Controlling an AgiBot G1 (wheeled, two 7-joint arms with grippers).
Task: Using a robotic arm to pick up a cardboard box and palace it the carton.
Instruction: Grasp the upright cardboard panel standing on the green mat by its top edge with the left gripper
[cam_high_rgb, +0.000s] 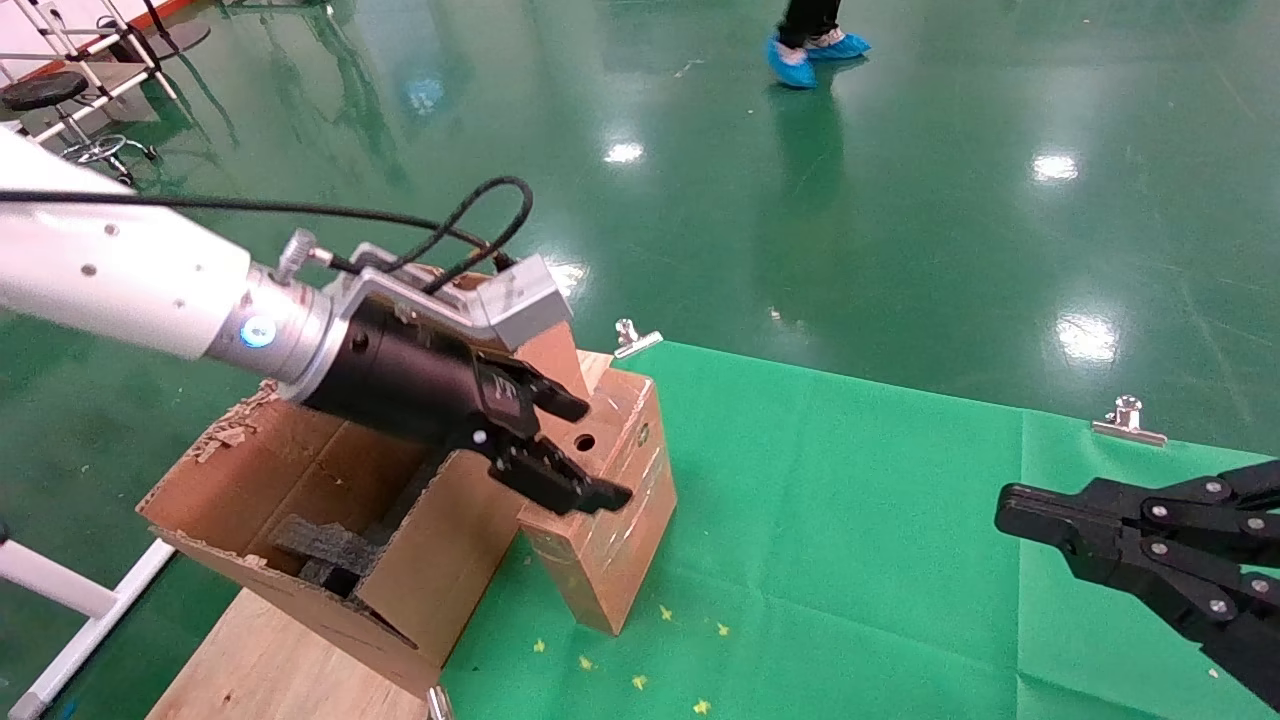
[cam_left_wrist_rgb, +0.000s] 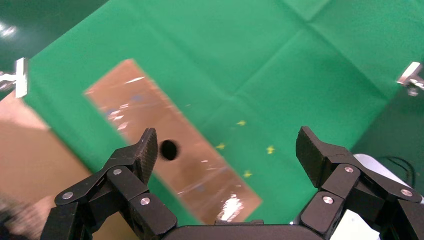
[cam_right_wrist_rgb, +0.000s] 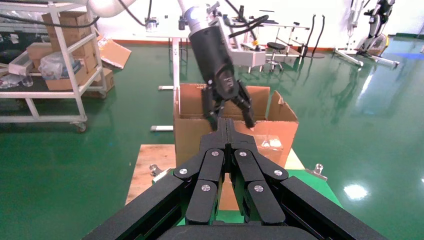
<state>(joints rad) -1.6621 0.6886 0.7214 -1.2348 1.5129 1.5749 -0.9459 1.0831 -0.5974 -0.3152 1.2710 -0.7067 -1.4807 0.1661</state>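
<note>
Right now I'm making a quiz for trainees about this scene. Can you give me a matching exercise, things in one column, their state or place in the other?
Things:
1. left gripper
2. right gripper
3. cardboard box
4. carton

States or places:
A. fingers shut, idle over the green cloth
B. stands on the cloth, round hole in its top
C. fingers open, above the box
D. ragged flap edges, black foam inside

Pairs: 1-C, 2-A, 3-B, 4-D

green cloth (cam_high_rgb: 880, 520) (clipped (cam_high_rgb: 1128, 418)), yellow stars (cam_high_rgb: 640, 682)
</note>
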